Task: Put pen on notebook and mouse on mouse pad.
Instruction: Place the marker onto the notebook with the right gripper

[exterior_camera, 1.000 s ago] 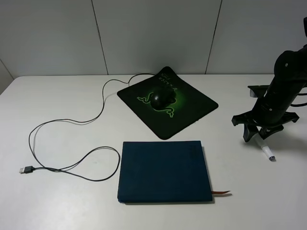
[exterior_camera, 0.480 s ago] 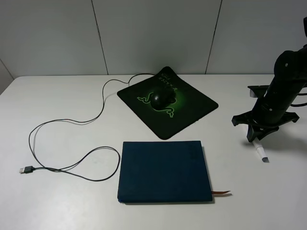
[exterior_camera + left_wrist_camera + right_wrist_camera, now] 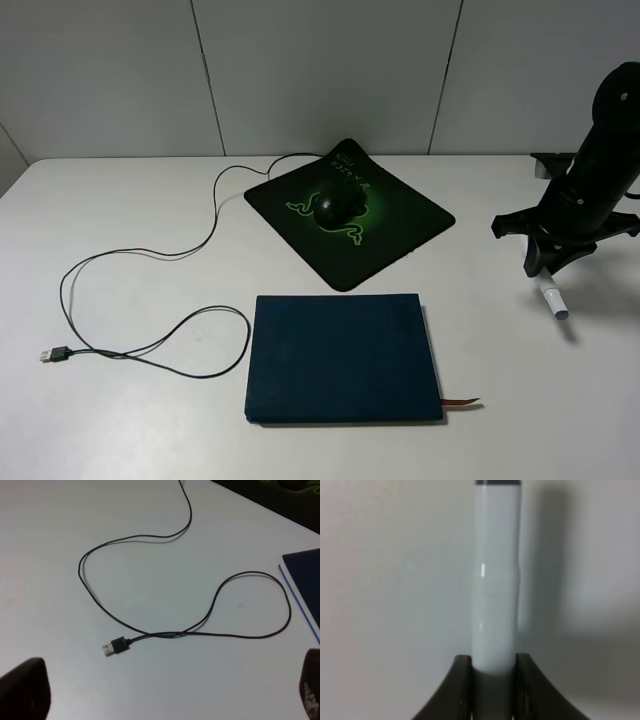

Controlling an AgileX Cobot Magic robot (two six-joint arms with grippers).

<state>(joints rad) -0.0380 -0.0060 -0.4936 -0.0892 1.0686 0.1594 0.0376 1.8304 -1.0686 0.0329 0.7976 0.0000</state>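
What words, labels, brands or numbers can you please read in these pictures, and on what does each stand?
Mouse pad: green lettering at its far corner, too small to read; green snake logo, no words.
Notebook, pen, USB plug: no text visible.

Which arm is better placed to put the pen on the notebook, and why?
Right. The right gripper is shut on the pen, off to the side of the notebook; the left gripper hangs open and empty over the cable.
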